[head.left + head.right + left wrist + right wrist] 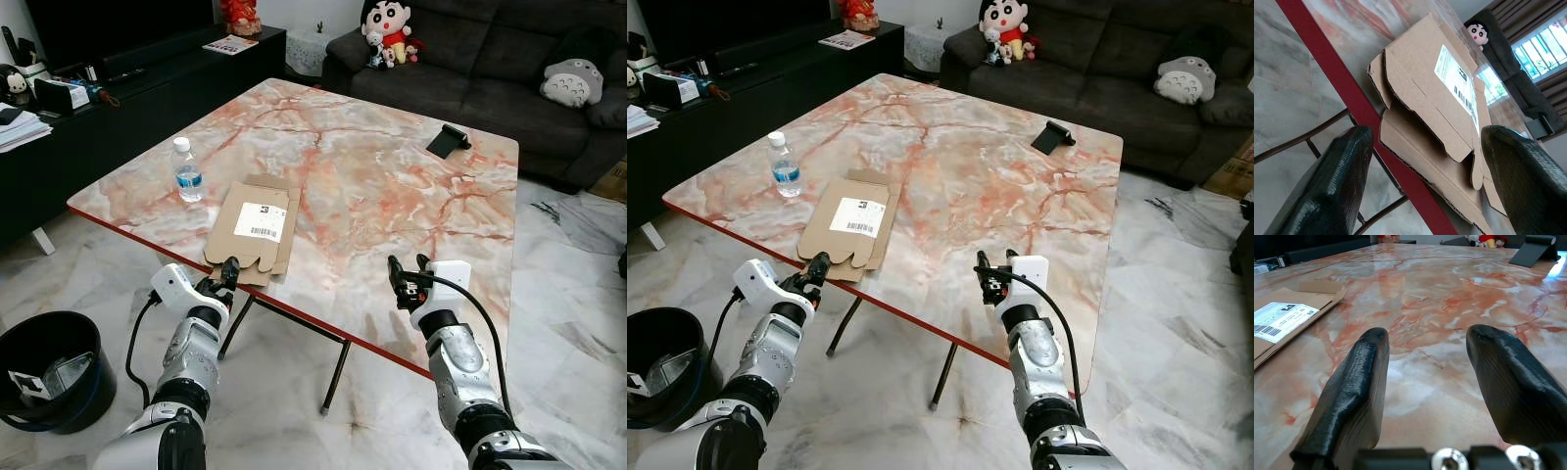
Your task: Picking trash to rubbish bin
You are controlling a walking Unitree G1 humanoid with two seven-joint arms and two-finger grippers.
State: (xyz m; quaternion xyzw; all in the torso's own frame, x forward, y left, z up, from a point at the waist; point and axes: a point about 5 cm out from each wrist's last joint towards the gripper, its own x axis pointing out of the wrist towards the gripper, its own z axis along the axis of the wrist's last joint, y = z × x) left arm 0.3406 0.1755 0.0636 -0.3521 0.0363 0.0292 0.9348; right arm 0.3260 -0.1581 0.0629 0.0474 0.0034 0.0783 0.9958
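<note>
A flattened cardboard box (251, 229) with a white shipping label lies on the marble table (372, 186), its near flap hanging slightly over the red front edge. A clear water bottle (187, 170) with a blue label stands upright left of the box. My left gripper (227, 273) is open at the table edge, pointing at the cardboard (1440, 103). My right gripper (408, 269) is open over the table's near edge, with nothing between its fingers (1356, 391). A black rubbish bin (49, 370) stands on the floor at lower left.
A black phone stand (448, 140) sits at the table's far right. A dark sofa (490, 69) with plush toys runs along the back. A black TV console (108, 108) lines the left side. The marble floor around the table is open.
</note>
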